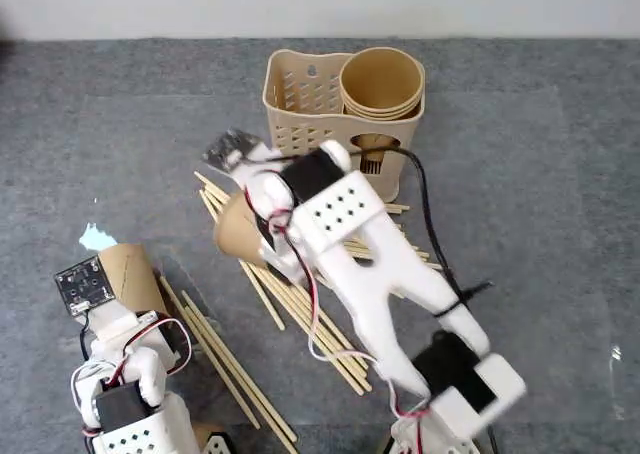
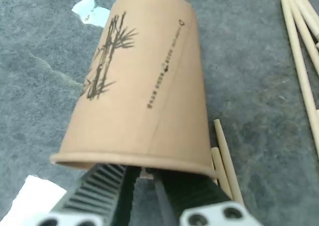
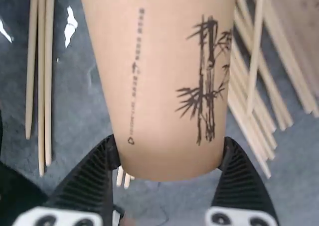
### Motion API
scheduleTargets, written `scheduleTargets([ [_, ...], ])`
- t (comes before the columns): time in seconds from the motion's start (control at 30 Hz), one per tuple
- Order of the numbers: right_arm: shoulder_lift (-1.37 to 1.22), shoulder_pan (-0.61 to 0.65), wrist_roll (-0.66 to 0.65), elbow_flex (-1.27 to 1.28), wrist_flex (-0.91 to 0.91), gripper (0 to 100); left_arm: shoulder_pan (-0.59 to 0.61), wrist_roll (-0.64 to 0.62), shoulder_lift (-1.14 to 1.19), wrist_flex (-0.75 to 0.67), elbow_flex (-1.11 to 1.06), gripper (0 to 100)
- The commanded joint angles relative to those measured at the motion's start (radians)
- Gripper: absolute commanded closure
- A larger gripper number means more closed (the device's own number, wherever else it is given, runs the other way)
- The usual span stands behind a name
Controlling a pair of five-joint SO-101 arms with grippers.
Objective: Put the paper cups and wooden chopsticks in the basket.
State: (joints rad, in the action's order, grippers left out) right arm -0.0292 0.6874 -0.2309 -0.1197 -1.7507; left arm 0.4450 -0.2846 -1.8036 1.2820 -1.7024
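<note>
A brown paper cup (image 2: 144,86) with a bamboo print lies tilted at the table's front left, and my left gripper's fingers are inside its open mouth. In the high view this cup (image 1: 130,274) is beside a few wooden chopsticks (image 1: 225,359). My right gripper (image 3: 169,144) is shut on a second paper cup (image 3: 164,76), its fingers (image 3: 94,176) on either side of the narrow end. That cup (image 1: 240,229) hangs over a pile of chopsticks (image 1: 310,294), just in front of the beige basket (image 1: 300,99). A stack of cups (image 1: 382,79) stands in the basket's right compartment.
A white scrap (image 1: 97,237) lies on the grey mat left of the left cup. The right arm (image 1: 390,274) stretches across the chopstick pile. More chopsticks (image 2: 299,47) lie off to one side of the left cup.
</note>
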Motion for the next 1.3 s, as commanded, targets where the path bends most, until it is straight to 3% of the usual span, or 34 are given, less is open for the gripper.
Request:
scheduleTargets([
  [0.0,0.173,-0.031,-0.009,0.146,0.007,88.3,0.008,0.000,-0.018,-0.021,0.019,99],
  [0.4,0.352,-0.208,-0.101,0.637,0.297,88.0,0.008,0.000,-0.018,-0.021,0.019,99],
  [0.7,0.352,-0.165,-0.094,0.621,0.289,66.0,0.008,0.000,-0.018,-0.021,0.019,99],
  [1.1,0.340,-0.068,-0.015,0.562,0.294,50.7,0.008,0.000,-0.018,-0.021,0.019,99],
  [1.27,0.249,-0.045,0.041,0.540,0.377,50.0,0.008,0.000,-0.018,-0.021,0.019,99],
])
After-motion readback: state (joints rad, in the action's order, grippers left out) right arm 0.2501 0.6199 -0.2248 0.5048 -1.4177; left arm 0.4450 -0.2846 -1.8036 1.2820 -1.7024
